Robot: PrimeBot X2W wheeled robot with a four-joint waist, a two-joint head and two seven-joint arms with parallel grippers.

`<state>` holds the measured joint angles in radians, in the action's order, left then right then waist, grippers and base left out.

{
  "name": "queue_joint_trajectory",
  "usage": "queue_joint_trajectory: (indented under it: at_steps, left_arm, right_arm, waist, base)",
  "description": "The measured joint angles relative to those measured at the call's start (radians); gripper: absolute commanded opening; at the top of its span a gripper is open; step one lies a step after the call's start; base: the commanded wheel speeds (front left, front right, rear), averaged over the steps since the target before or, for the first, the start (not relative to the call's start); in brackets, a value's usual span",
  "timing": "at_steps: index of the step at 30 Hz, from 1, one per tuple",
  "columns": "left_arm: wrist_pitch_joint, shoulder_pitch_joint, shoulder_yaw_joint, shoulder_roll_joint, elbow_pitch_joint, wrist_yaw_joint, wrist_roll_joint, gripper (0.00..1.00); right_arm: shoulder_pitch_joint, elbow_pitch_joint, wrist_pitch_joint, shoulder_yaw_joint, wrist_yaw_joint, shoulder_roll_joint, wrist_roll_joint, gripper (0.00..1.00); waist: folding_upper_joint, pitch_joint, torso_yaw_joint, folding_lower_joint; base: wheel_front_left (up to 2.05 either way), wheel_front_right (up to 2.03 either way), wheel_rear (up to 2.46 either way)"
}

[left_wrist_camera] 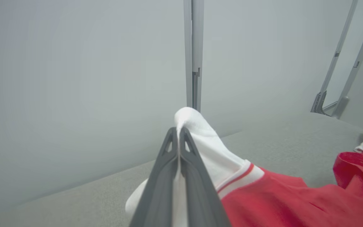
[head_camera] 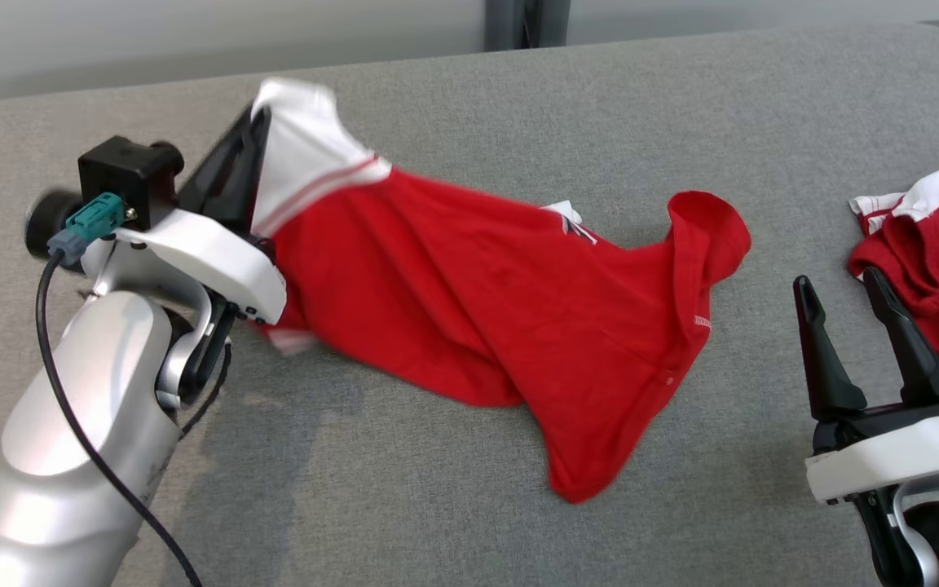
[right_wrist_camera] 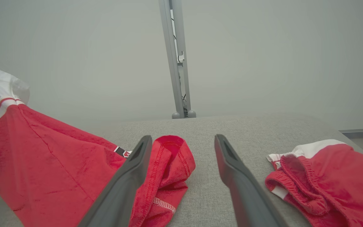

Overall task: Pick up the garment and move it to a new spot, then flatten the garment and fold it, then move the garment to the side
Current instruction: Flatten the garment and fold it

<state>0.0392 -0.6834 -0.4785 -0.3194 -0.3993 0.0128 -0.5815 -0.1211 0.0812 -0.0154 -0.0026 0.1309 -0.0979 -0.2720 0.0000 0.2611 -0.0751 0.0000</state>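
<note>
My left end effector is clamped shut on the white edge of the red garment, holding it up off the grey bench. The rest trails across the bench's middle. My right end effector stands wide open and empty, over bare bench between that garment and a second red garment.

Left claw tight on white end of red garment, right claw agape beside second garment.
</note>
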Motion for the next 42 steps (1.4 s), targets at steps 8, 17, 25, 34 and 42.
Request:
queue_joint_trajectory:
  at_steps: [8, 17, 25, 34, 42]
  left_arm:
    - [0.136, 0.13, -0.084, -0.037, 0.194, 0.12, 0.181, 0.0]
    - [0.172, 0.452, -0.152, 0.014, 0.125, 0.189, 0.141, 0.0]
    - [0.206, 0.482, -0.121, 0.086, 0.062, 0.169, 0.076, 1.0]
    - [0.221, 0.482, 0.03, 0.054, 0.268, 0.214, 0.079, 1.0]
    - [0.195, 0.543, 0.113, -0.045, 0.435, 0.304, 0.109, 1.0]
  right_arm:
    - [0.027, 0.005, 0.004, -0.018, 0.0, 0.006, -0.001, 1.0]
    - [0.051, 0.014, 0.015, -0.045, 0.0, 0.013, -0.008, 1.0]
    - [0.052, 0.019, 0.026, -0.057, 0.0, 0.01, -0.009, 1.0]
    - [0.061, 0.044, 0.023, -0.082, 0.0, 0.012, 0.025, 1.0]
    - [0.098, 0.037, 0.027, -0.01, 0.0, 0.016, 0.055, 1.0]
  waist:
    - [0.0, -0.032, 0.013, 0.0]
    - [0.0, -0.036, 0.037, 0.0]
    - [0.0, -0.053, 0.061, 0.0]
    - [0.0, -0.089, 0.067, 0.0]
    - [0.0, -0.136, 0.065, 0.0]
  base:
    - [0.0, 0.0, 0.0]
    - [0.0, 0.0, 0.0]
    - [0.0, 0.0, 0.0]
    - [0.0, 0.0, 0.0]
    - [0.0, 0.0, 0.0]
